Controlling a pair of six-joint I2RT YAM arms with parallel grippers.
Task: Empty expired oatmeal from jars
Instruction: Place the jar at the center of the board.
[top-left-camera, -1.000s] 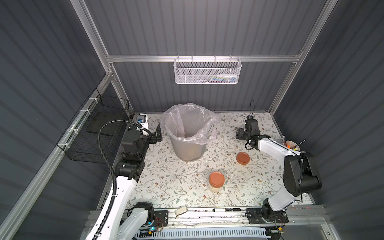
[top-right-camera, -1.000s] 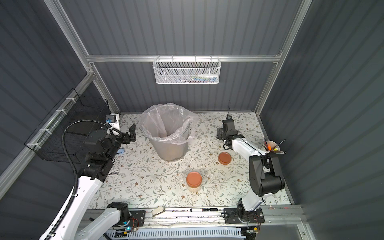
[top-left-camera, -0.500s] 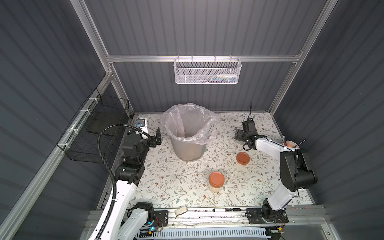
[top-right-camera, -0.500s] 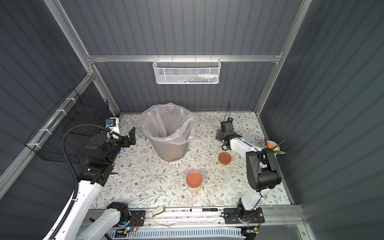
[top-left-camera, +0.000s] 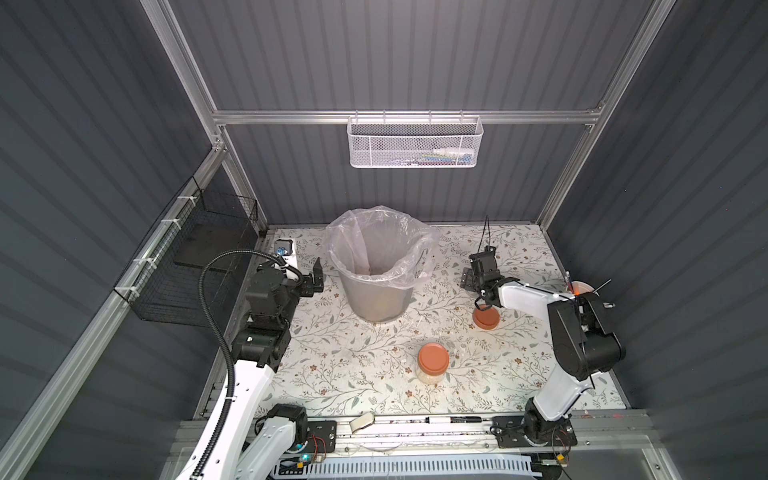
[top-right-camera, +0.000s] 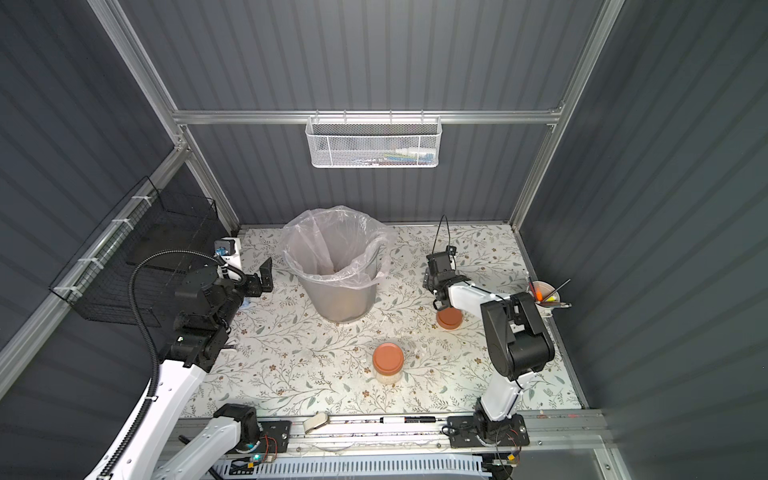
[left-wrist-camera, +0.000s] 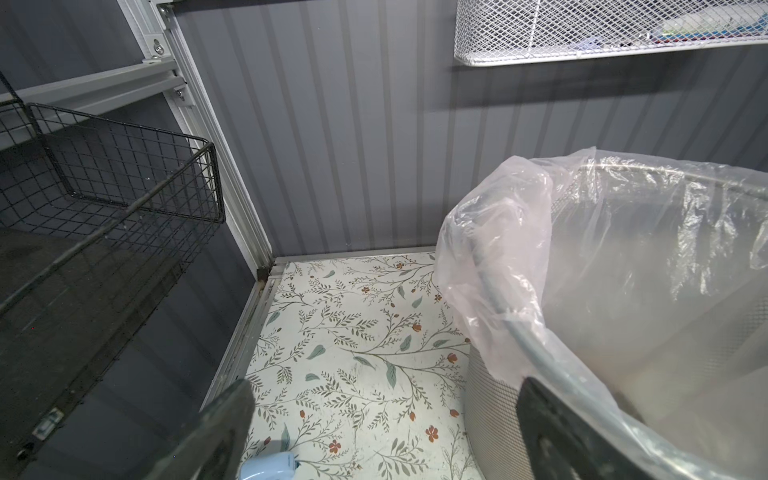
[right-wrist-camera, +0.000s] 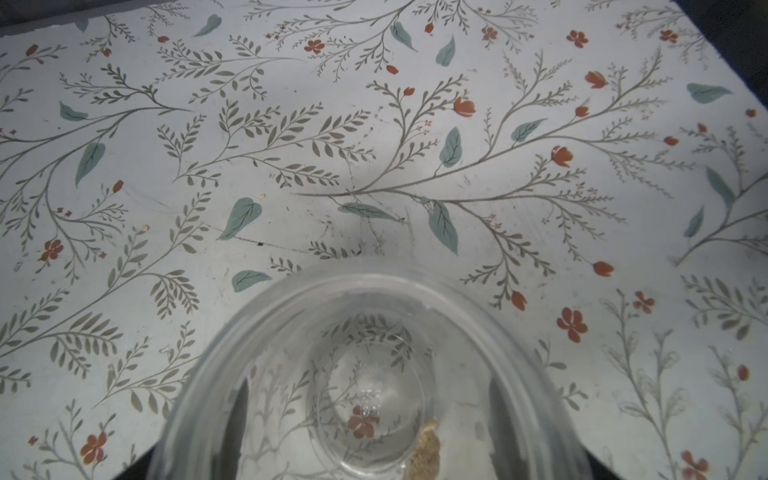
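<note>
In the right wrist view my right gripper (right-wrist-camera: 368, 415) is shut on an open clear jar (right-wrist-camera: 291, 316), and its dark fingers (right-wrist-camera: 239, 415) show through the glass walls. The jar is nearly empty, with only a small clump of oatmeal (right-wrist-camera: 424, 453) at its bottom. It hangs low over the floral table. In both top views the right gripper (top-left-camera: 473, 278) (top-right-camera: 434, 282) is at the back right, and a loose orange lid (top-left-camera: 486, 319) lies flat beside it. A second jar (top-left-camera: 433, 365) (top-right-camera: 388, 365) stands lidded at the front centre with oatmeal (top-left-camera: 432, 377) inside. My left gripper (top-left-camera: 318, 276) (left-wrist-camera: 386, 440) is open and empty beside the bin.
A grey bin (top-left-camera: 374, 299) with a clear liner stands at the back centre. At the right edge is a white cup with pens (top-left-camera: 579, 289). A black wire basket (top-left-camera: 199, 257) hangs on the left wall and a white mesh basket (top-left-camera: 415, 143) on the back wall. A marker (top-left-camera: 449, 419) lies on the front rail.
My right gripper has shifted a little to the left and lower with the jar in it. The left gripper has sunk slightly beside the bin.
</note>
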